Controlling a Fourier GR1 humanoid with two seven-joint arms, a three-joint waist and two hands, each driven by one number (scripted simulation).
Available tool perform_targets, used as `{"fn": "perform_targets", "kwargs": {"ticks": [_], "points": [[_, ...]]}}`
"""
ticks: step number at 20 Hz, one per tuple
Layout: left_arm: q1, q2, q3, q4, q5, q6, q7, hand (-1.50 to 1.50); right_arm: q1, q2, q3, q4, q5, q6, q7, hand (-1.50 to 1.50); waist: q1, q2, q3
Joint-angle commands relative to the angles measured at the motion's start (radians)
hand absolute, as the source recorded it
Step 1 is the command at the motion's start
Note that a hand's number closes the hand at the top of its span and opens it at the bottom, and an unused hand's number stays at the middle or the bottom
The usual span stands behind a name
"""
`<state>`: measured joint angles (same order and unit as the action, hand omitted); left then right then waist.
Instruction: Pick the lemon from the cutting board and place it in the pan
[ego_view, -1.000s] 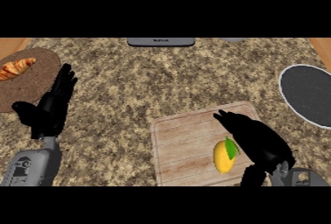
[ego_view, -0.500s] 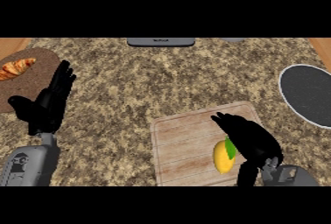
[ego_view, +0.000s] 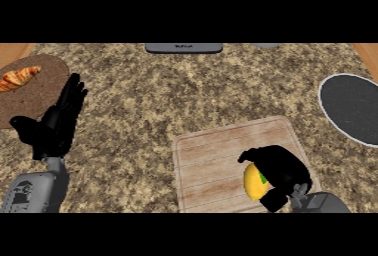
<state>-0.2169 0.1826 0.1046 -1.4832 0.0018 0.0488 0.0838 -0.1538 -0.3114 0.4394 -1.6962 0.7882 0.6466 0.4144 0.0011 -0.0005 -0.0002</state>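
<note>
Lemon (ego_view: 254, 183): yellow, a green patch at its upper right, lying on the lower right part of the cutting board (ego_view: 214, 160), partly covered. Right hand (ego_view: 282, 167): black, set over the lemon from the right, fingers and thumb curled round the fruit, grey forearm entering at the lower edge. Cutting board: pale wood, rectangular, slightly turned, resting on the speckled counter (ego_view: 192, 95) in the lower middle. Pan (ego_view: 353, 107): dark, round, pale-rimmed, at the right edge, partly cut off, well apart from board and lemon. Left hand (ego_view: 53, 127): black, resting at the left, fingers straight and pointing up, thumb out to the side, holding nothing. Round brown plate (ego_view: 40, 97): upper left, partly behind the left hand, bearing a croissant (ego_view: 18, 77). Grey object (ego_view: 184, 48): flat, at the counter's far edge, middle; kind not discernible.
</note>
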Motion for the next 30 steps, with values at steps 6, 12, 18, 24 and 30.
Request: {"fn": "perform_targets", "kwargs": {"ticks": [6,12,18,24,30], "points": [[-0.026,0.007,0.024,0.039,-0.008,-0.006,-0.008,0.00,0.027,-0.016,0.020,0.070,0.124,-0.078,-0.177,1.50,-0.002,0.000,0.000],[-0.012,-0.008,0.018,-0.015,-0.011,0.011,0.024,0.00,0.162,-0.064,0.012,-0.101,0.133,-0.103,-0.224,1.50,-0.009,-0.002,0.000],[0.023,0.012,0.038,0.002,0.006,-0.023,-0.024,0.00,0.428,-0.211,-0.057,-0.352,0.131,-0.232,-0.311,1.50,-0.019,-0.004,0.000],[0.050,-0.004,0.030,-0.034,0.004,-0.010,-0.017,0.00,0.466,-0.181,-0.204,-0.575,0.113,-0.429,-0.352,1.50,-0.031,-0.010,0.001],[0.036,-0.006,0.037,0.039,0.005,-0.027,-0.081,0.00,0.490,-0.130,-0.422,-0.679,-0.063,-0.434,-0.343,1.50,-0.019,-0.001,0.000]]}}
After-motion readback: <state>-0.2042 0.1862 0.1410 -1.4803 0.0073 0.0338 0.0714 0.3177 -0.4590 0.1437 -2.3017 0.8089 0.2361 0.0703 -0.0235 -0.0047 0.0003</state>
